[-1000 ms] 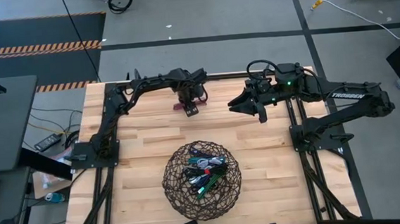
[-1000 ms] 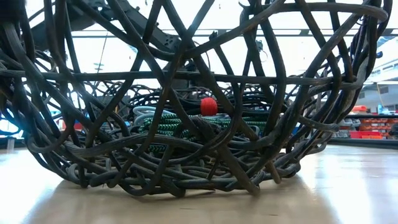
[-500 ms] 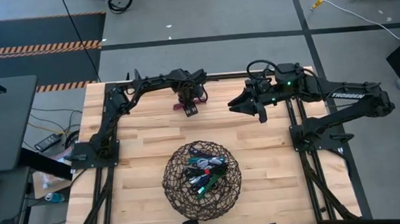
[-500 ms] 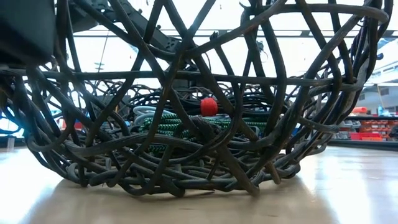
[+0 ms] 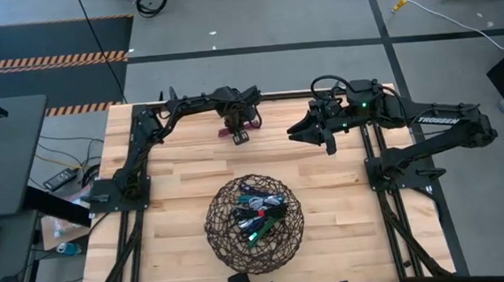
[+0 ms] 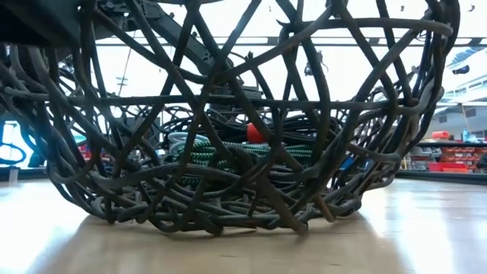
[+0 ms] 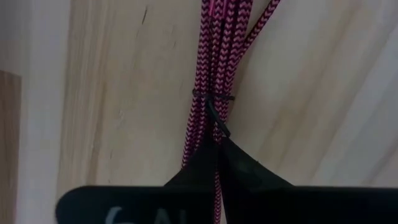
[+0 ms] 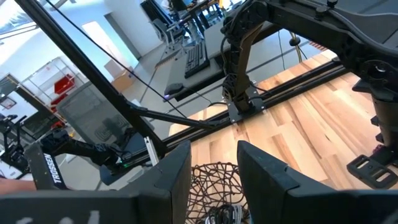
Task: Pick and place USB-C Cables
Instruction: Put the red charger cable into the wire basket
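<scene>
A maroon braided USB-C cable bundle (image 7: pixel 214 62), bound by a thin black tie (image 7: pixel 214 96), lies flat on the wooden table near its far edge (image 5: pixel 231 133). My left gripper (image 5: pixel 240 136) stands over it, shut on it (image 7: pixel 217 158). My right gripper (image 5: pixel 309 135) hangs open to its right above the far table, with nothing between its fingers (image 8: pixel 214 180). Several more coloured cable bundles (image 5: pixel 257 216) lie inside the round dark woven basket (image 5: pixel 209 217) in the middle of the table's near half. My left gripper pinches the maroon bundle's strands (image 7: pixel 214 134) between its two fingers, just beside the black tie. The fingers come from above, pointing down, and the bundle runs lengthwise through the seam between them. The bundle still lies on the table.
The basket (image 6: pixel 228 99) fills the low view, with green, grey and dark cables and a red bead (image 6: pixel 253 133) in it. Bare wood lies between the basket and both grippers. Arm bases and rails stand along the table's left and right sides.
My left gripper has shut on the maroon cable bundle while staying in place over it. The basket has shifted slightly in the low view.
</scene>
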Controlling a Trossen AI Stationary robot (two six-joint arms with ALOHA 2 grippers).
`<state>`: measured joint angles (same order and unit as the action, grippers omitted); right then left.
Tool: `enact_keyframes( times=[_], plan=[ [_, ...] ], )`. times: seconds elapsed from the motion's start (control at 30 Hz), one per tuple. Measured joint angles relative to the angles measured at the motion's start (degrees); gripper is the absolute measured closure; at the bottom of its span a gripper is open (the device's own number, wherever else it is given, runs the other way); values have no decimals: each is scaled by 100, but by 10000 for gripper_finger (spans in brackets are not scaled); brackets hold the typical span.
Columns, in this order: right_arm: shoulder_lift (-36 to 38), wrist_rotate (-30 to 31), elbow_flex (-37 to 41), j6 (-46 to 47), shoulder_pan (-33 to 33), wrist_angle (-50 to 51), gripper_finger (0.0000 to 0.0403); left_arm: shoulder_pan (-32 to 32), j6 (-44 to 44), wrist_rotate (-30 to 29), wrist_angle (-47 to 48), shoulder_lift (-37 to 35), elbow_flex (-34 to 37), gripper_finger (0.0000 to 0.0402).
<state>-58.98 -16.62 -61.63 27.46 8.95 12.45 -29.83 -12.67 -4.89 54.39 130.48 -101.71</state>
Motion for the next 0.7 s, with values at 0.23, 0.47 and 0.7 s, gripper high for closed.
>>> enact_keyframes(
  times=[0.23, 0.47, 0.7],
  plan=[
    [0, 0, -1, 0, 0, 0, 267, 179, 114, -2, 159, -316, -49, 397],
    [0, 0, -1, -44, 0, 5, 267, 491, 153, 20, 641, -700, -636, 397],
    [2, 2, -1, -461, 169, 186, 267, 1137, 158, 21, 2001, -761, -1776, 397]
  ],
)
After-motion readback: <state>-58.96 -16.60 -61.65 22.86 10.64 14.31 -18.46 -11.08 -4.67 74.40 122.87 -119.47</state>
